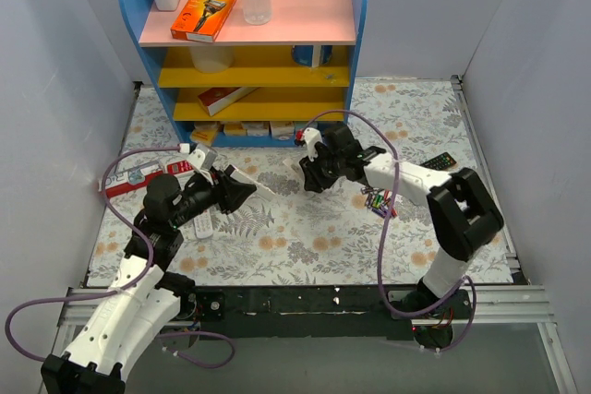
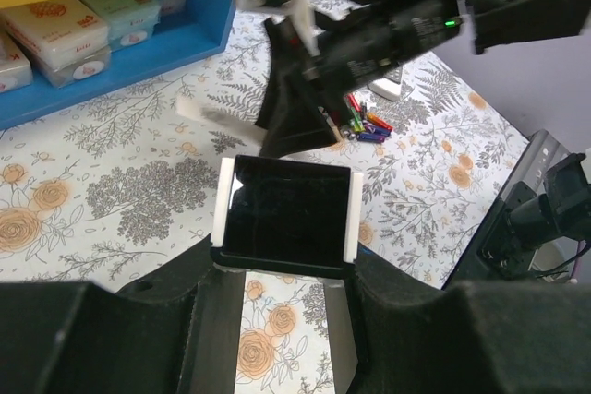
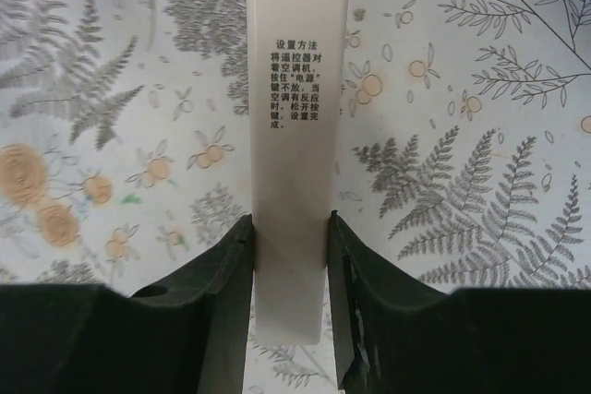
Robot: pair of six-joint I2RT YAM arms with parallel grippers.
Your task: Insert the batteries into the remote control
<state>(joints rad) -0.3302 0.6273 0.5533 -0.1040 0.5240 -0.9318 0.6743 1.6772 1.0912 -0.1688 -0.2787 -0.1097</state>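
Observation:
My right gripper (image 1: 309,182) (image 3: 291,223) is shut on the remote control's battery cover, a long slim white bar with a small block of printed text. It grips near one end and holds the bar off the table. The bar shows as a thin white strip in the top view (image 1: 257,184). My left gripper (image 1: 247,193) (image 2: 284,263) is shut on a dark-faced piece with white side edges (image 2: 286,209), held at the fingertips above the cloth. I cannot tell whether that piece belongs to the remote. The batteries (image 1: 379,202) (image 2: 360,126) lie in a small coloured heap below the right forearm.
A blue and yellow shelf (image 1: 249,43) stands at the back with boxes and a bottle. A black remote (image 1: 439,161) lies at the right, a short white remote (image 1: 203,226) under the left arm, and a red-and-white box (image 1: 138,175) at the left. A floral cloth (image 1: 305,237) covers the table.

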